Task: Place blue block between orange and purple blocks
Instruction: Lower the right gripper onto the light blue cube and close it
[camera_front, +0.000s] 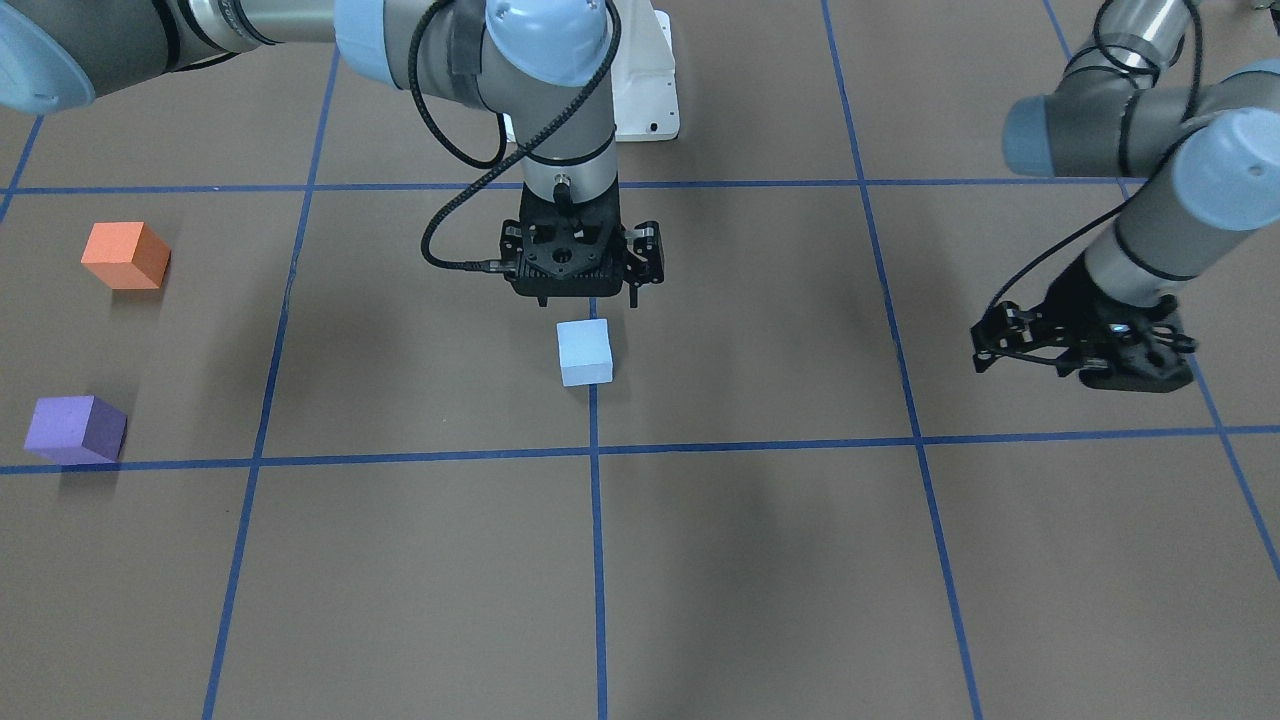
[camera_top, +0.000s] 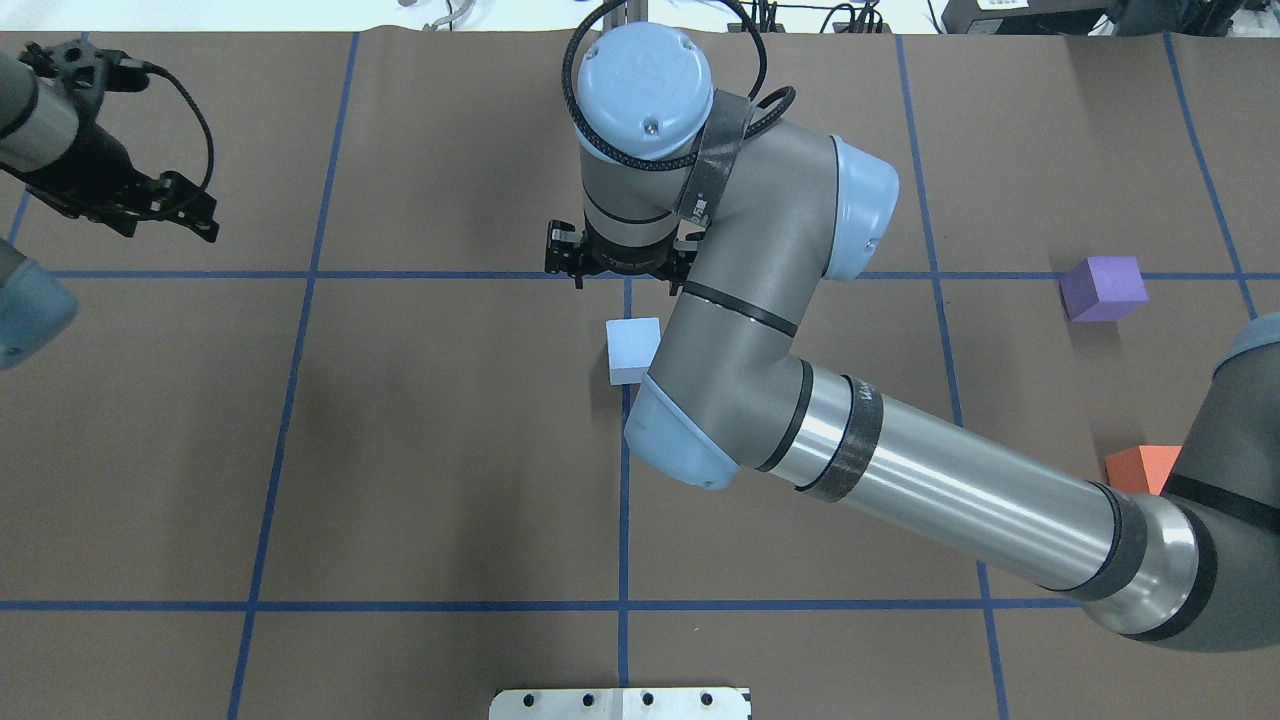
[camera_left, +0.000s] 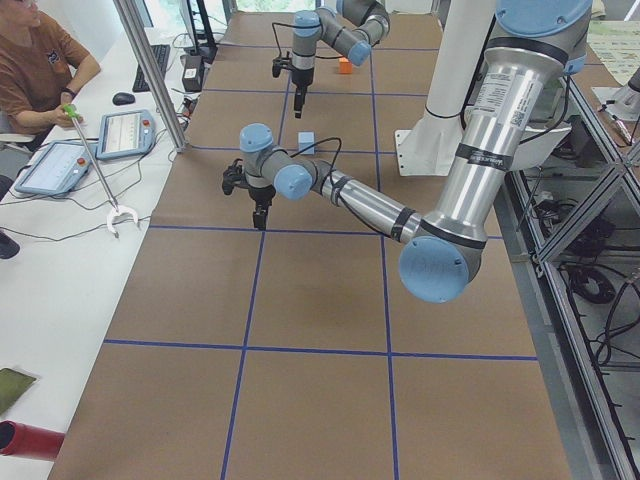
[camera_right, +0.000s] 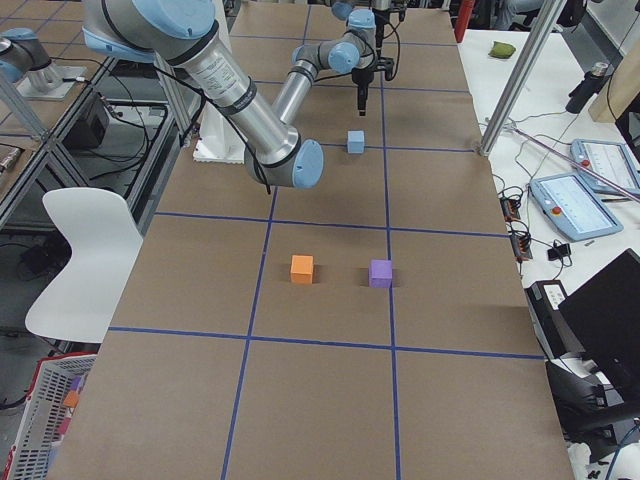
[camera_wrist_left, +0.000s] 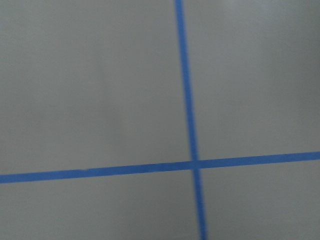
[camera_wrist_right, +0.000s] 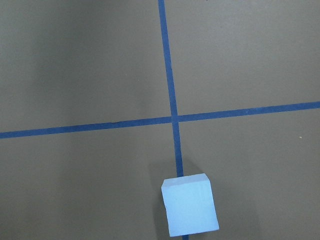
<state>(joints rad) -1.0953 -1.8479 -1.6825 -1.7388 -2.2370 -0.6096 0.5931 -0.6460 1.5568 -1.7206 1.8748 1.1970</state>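
The light blue block (camera_front: 585, 352) lies on a blue tape line mid-table; it also shows in the overhead view (camera_top: 630, 350) and low in the right wrist view (camera_wrist_right: 190, 205). My right gripper (camera_front: 600, 295) hangs well above it, pointing down, and is open and empty. The orange block (camera_front: 125, 255) and the purple block (camera_front: 75, 428) sit apart from each other on my right side, with a gap between them (camera_right: 302, 268) (camera_right: 380, 272). My left gripper (camera_front: 1100, 365) hangs far off on my left, is open and holds nothing.
The brown table (camera_top: 450, 450) carries a grid of blue tape lines. A white mounting plate (camera_front: 645, 95) sits at the robot's base. An operator (camera_left: 40, 70) sits with tablets at a side table beyond the far edge.
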